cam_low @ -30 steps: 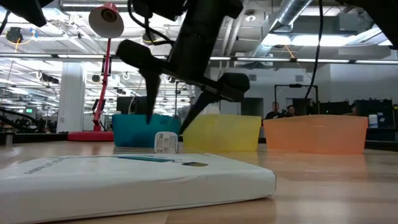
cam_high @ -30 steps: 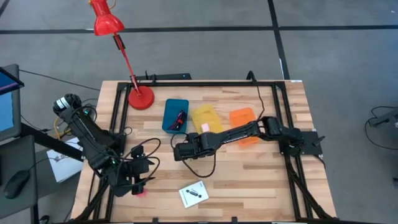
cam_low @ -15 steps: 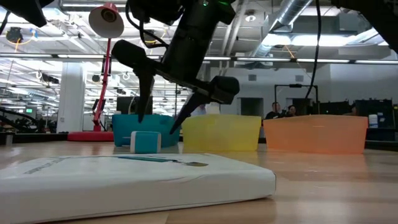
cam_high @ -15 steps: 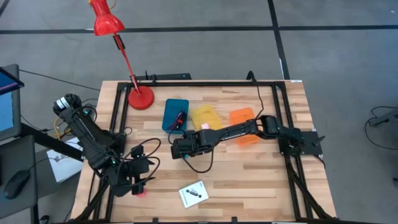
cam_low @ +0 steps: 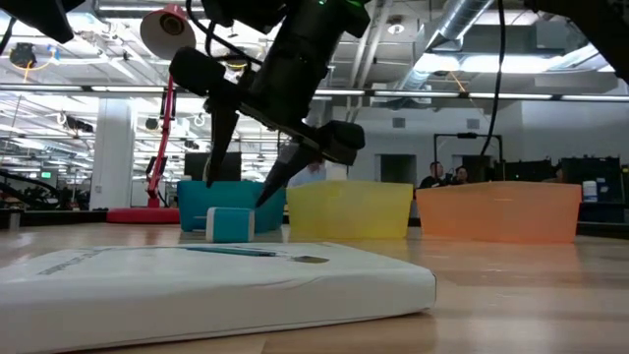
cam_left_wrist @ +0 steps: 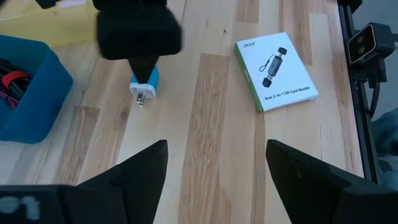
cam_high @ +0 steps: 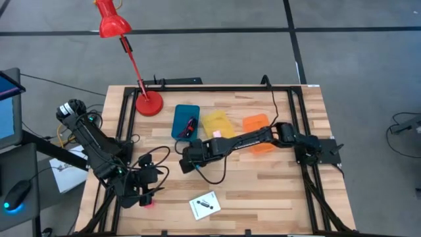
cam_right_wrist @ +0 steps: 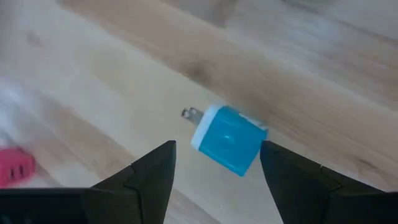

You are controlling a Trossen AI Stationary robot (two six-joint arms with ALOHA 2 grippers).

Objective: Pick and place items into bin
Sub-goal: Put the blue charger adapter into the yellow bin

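My right gripper (cam_high: pixel 187 160) hangs open over the light-blue block (cam_right_wrist: pixel 229 138), a small plug-in charger lying on its side on the wood. Its fingers stand above and either side of the block (cam_low: pixel 229 224) without touching it. My left gripper (cam_left_wrist: pixel 217 155) waits open near the table's near-left corner (cam_high: pixel 148 187). A pink-red block (cam_high: pixel 148 202) lies beside it. The white card box with a black mark (cam_high: pixel 205 205) lies flat near the near edge. The blue bin (cam_high: pixel 177 125) holds the dark red cord (cam_left_wrist: pixel 12 81) and a dark piece.
A yellow bin (cam_high: pixel 220 118) with a pink piece in it (cam_high: pixel 216 134) and an orange bin (cam_high: pixel 258 122) stand right of the blue bin. A red desk lamp (cam_high: pixel 148 103) stands at the far left. Black frame rails run along the table's sides. Bare wood lies between block and box.
My right gripper has moved a little toward the table's left edge, staying open. The light-blue block has shifted left on the table and turned about: it showed its white pronged face toward the near edge a second ago and now shows a blue side.
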